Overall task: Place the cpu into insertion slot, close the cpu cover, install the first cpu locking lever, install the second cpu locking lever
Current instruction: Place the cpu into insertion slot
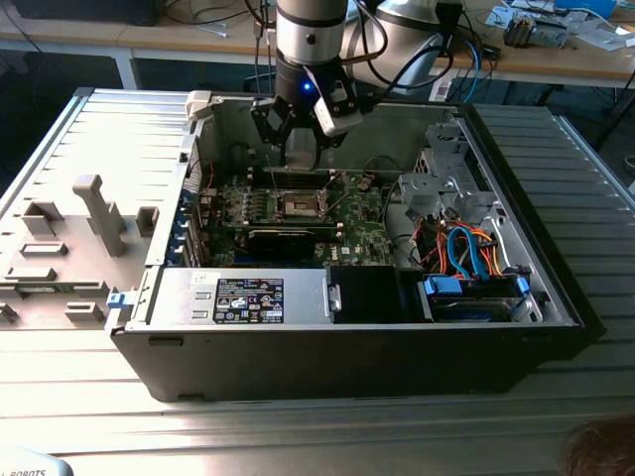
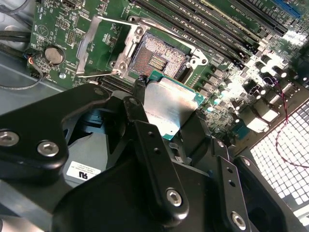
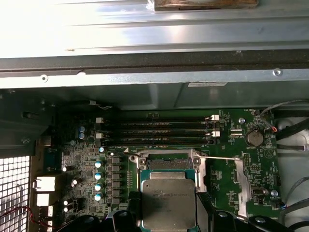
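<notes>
The gripper is holding the cpu by its edges close over the insertion slot — the cpu cover is lying open beside it.

The arm points straight down, its gripper low, fingers pinched on the cpu.

Open black computer case on ribbed metal table; inside it are green motherboard with coin battery and memory slots, silver power supply, and blue drive caddy beside orange-blue cables; grey fixture tray lies outside it on the exterior view's left.
</notes>
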Robot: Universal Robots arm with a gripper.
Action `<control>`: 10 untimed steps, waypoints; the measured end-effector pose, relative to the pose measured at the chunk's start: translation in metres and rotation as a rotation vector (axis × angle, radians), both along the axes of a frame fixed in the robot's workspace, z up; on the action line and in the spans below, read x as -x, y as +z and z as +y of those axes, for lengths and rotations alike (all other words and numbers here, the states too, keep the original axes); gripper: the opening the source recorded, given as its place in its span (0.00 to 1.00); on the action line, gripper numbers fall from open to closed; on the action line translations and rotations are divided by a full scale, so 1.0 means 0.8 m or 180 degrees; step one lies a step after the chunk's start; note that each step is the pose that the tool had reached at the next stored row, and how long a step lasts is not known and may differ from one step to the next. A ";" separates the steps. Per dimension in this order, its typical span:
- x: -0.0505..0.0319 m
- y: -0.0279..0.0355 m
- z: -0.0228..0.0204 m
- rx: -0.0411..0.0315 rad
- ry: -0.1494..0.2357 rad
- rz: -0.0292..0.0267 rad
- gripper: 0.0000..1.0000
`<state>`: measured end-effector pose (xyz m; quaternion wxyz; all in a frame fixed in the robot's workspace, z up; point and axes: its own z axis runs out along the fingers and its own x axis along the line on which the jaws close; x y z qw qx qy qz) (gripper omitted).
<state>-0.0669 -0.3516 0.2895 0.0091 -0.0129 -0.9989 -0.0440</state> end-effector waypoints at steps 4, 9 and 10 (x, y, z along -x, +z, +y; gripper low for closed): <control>0.000 -0.0012 0.0000 0.0000 0.0000 0.0000 0.54; 0.000 -0.0021 0.0000 0.0000 0.0000 0.0000 0.54; 0.000 -0.0029 0.0000 0.0000 0.0000 0.0000 0.54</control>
